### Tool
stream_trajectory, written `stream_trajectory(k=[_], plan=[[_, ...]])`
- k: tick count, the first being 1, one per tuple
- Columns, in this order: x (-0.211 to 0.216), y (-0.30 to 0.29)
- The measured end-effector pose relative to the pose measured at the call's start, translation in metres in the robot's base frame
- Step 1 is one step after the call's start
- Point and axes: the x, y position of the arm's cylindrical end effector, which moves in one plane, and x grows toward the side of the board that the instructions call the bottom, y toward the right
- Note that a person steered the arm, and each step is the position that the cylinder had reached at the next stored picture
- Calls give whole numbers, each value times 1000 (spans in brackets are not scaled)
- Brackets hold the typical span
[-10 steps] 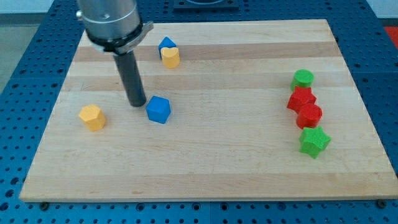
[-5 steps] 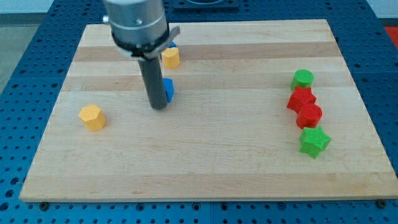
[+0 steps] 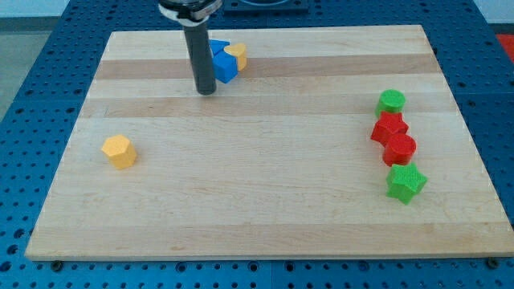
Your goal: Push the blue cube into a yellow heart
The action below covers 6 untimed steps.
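Blue cube [image 3: 224, 66] sits near the table's [image 3: 257, 201] top edge, just to the view's right of my tip [image 3: 206, 91] and slightly above it, already touching the yellow heart [image 3: 237, 55] on its upper right. I have no fingers, only the rod. Any further push should run up and right.

The blue cube [image 3: 224, 67] sits near the top edge of the counter [image 3: 265, 201], its upper left partly hidden behind the rod. The yellow heart [image 3: 237, 55] lies just to the cube's upper right, touching it, and nearer that top edge.
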Motion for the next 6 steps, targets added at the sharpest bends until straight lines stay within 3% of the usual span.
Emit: stream_trajectory(k=[1,3,4,5,6], plan=[[-3,-29],[-144,-26],[-161,-15],[-156,45],[-144,65]])
